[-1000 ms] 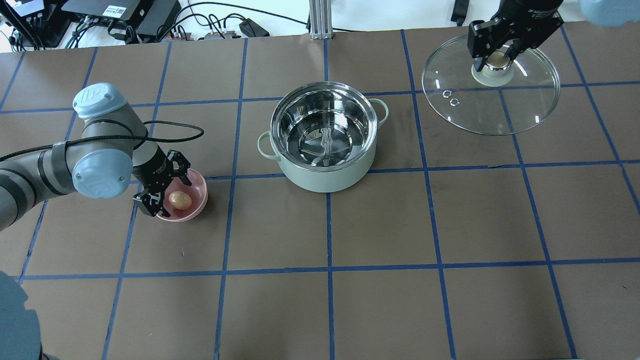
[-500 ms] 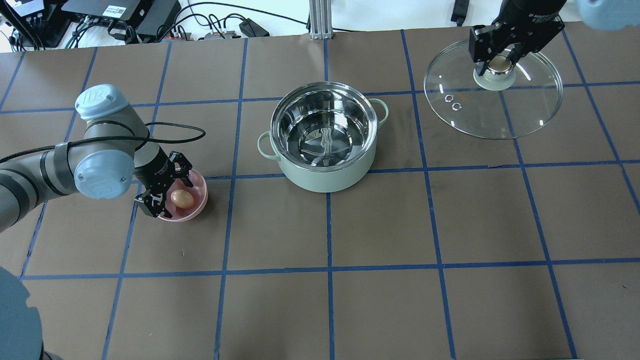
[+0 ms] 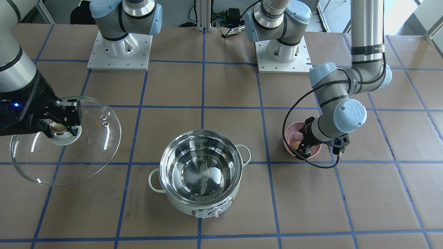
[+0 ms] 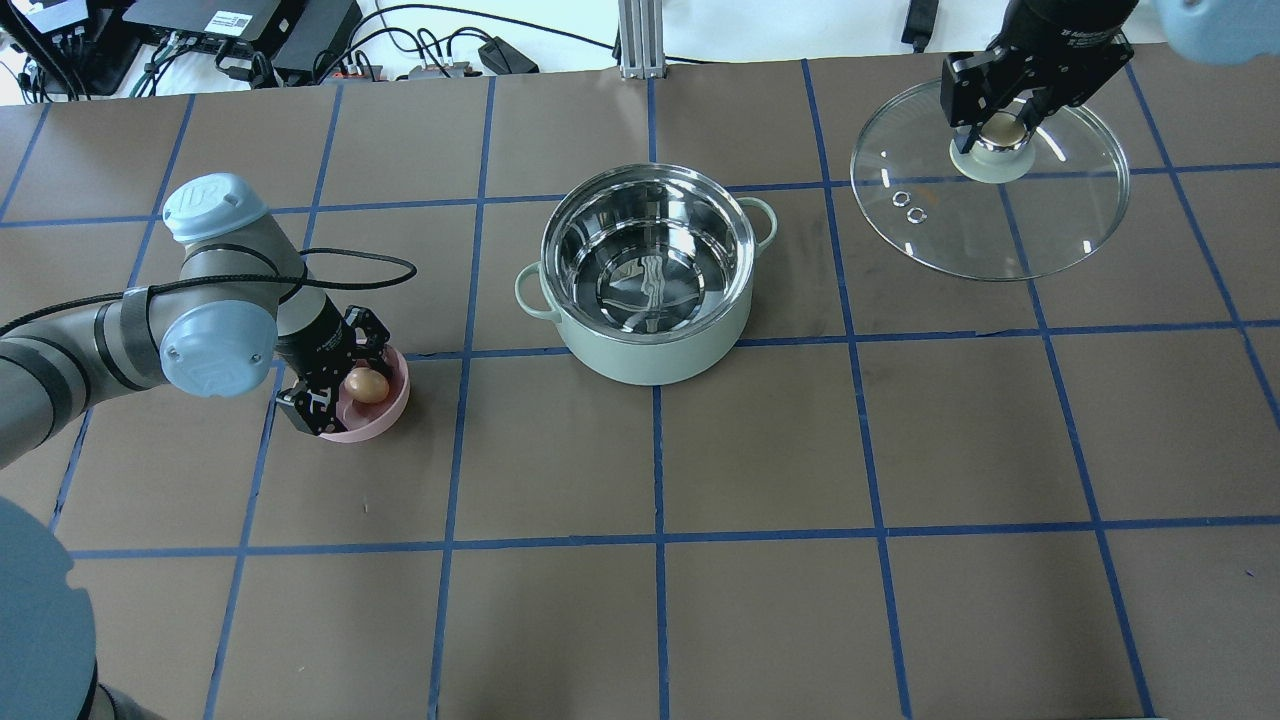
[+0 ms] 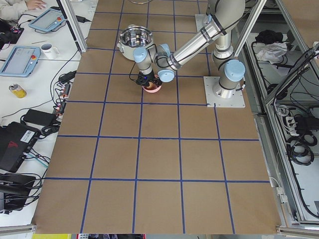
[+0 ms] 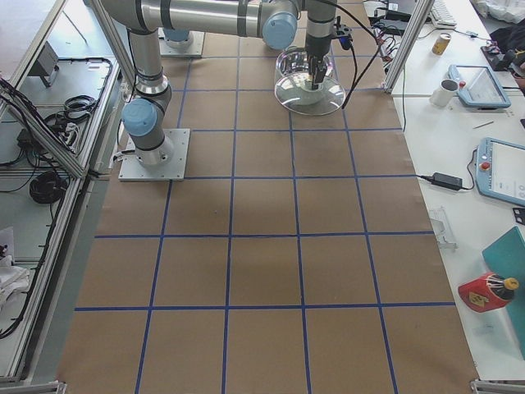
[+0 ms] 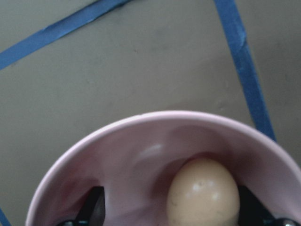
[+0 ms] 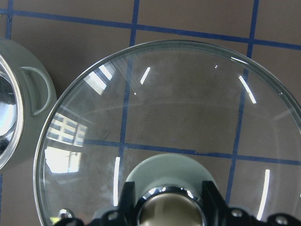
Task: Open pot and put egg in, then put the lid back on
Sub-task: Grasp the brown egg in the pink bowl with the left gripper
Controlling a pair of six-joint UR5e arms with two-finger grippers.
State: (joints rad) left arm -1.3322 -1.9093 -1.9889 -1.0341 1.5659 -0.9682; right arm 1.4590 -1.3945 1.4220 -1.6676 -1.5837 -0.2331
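Our left gripper (image 4: pixel 342 378) sits spread inside the pink bowl (image 4: pixel 397 400), its 2 fingers flanking the egg (image 4: pixel 368 385). Our right gripper (image 4: pixel 1000 128) pinches the knob (image 3: pixel 58 128) of the lid (image 4: pixel 1000 235), well apart from the open pot (image 4: pixel 650 355).

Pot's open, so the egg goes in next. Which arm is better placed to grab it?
Left. The left gripper sits in the pink bowl, jaws open either side of the small tan egg. The right gripper is far off, shut on the knob of the round clear glass lid.
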